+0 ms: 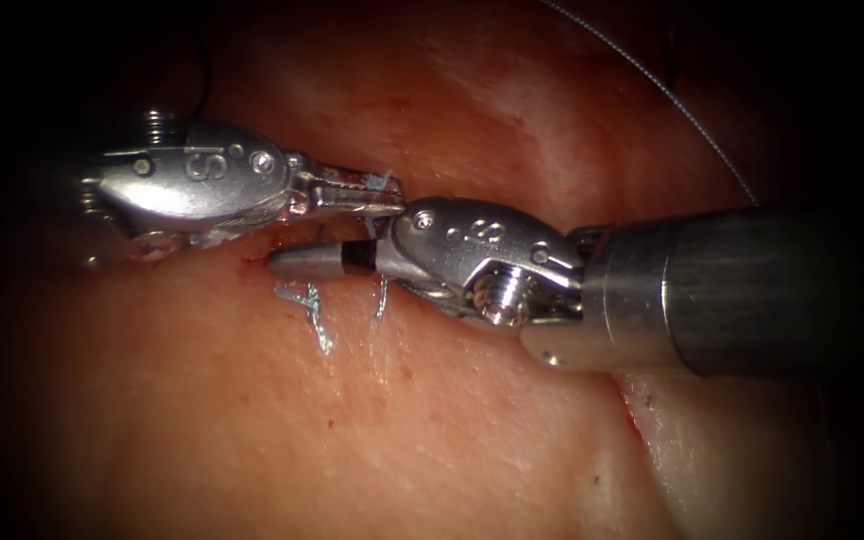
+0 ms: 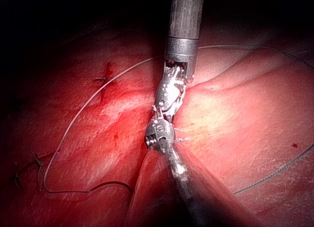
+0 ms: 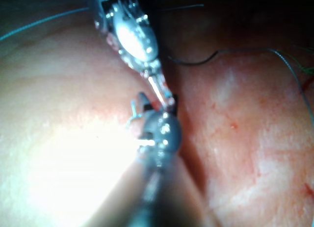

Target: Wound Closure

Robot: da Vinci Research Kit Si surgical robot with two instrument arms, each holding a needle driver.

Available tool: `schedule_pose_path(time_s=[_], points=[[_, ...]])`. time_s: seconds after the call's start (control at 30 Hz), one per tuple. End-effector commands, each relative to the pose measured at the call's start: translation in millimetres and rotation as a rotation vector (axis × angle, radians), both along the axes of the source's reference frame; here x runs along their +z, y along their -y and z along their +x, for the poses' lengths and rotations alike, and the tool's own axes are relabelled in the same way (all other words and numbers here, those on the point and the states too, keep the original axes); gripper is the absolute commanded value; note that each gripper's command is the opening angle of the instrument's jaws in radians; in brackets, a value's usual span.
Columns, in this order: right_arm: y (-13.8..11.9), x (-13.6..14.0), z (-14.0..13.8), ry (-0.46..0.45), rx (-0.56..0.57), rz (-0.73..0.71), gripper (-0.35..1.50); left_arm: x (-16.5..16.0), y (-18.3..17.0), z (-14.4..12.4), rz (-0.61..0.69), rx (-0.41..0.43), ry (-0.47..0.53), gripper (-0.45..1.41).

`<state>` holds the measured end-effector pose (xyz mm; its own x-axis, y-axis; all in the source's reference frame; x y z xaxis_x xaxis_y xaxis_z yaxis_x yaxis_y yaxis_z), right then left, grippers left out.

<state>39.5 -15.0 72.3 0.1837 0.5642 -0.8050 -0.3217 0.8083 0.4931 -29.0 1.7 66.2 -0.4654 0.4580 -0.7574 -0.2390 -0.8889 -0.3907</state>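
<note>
My left tool (image 1: pixel 384 196) comes in from the left with its jaws shut on a blue thread (image 1: pixel 384 181) at their tip. That thread drops to a stitch in the tissue (image 1: pixel 252 420), where short blue tails (image 1: pixel 318 322) lie. My right tool (image 1: pixel 287 262) points left just under the left jaws; its jaws are open, and the blue thread passes by their base. I cannot tell if it is caught there. Both tools meet over the cut (image 2: pixel 142 178). A dark curved piece, likely the needle (image 2: pixel 114 185), lies loose on the tissue, held by neither tool.
A long grey thread (image 2: pixel 78 114) loops widely over the tissue and crosses behind the right shaft (image 1: pixel 652 75). Earlier stitches (image 2: pixel 35 162) sit further along the cut. A little red fluid (image 1: pixel 250 264) marks the cut's edge.
</note>
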Motion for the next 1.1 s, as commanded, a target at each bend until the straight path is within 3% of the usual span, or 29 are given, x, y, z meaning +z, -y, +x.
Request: schedule_pose_path(time_s=[0.03,0.27,0.9,0.97,1.0,1.03,1.07,1.1], points=[[0.3,0.4,0.5,-0.003,-0.004,-0.001,1.28,0.6,0.0,-0.4,-0.001,0.002,0.002,-0.45],[0.9,0.3,-0.9,-0.001,-0.001,-0.005,1.26,0.9,-0.2,-0.1,-0.002,0.004,0.004,-0.45],[0.6,1.3,1.7,0.01,0.014,-0.011,1.21,0.7,0.0,-0.5,-0.002,-0.001,0.001,-0.45],[0.9,1.4,1.7,0.01,0.011,-0.013,0.94,0.7,0.1,-0.6,-0.002,-0.001,0.0,-0.45],[1.0,1.4,1.7,0.003,0.0,-0.011,0.67,0.7,0.1,-0.6,-0.002,-0.001,0.0,-0.45],[1.0,1.4,1.7,-0.003,-0.01,-0.009,0.15,0.6,0.1,-0.6,-0.002,-0.002,0.0,-0.45],[1.0,1.3,1.7,-0.004,-0.011,-0.009,-0.17,0.6,0.1,-0.6,-0.001,-0.002,0.0,-0.45],[1.0,1.3,1.6,-0.003,-0.013,-0.014,-0.35,0.5,0.1,-0.6,-0.001,-0.002,0.0,-0.45]])
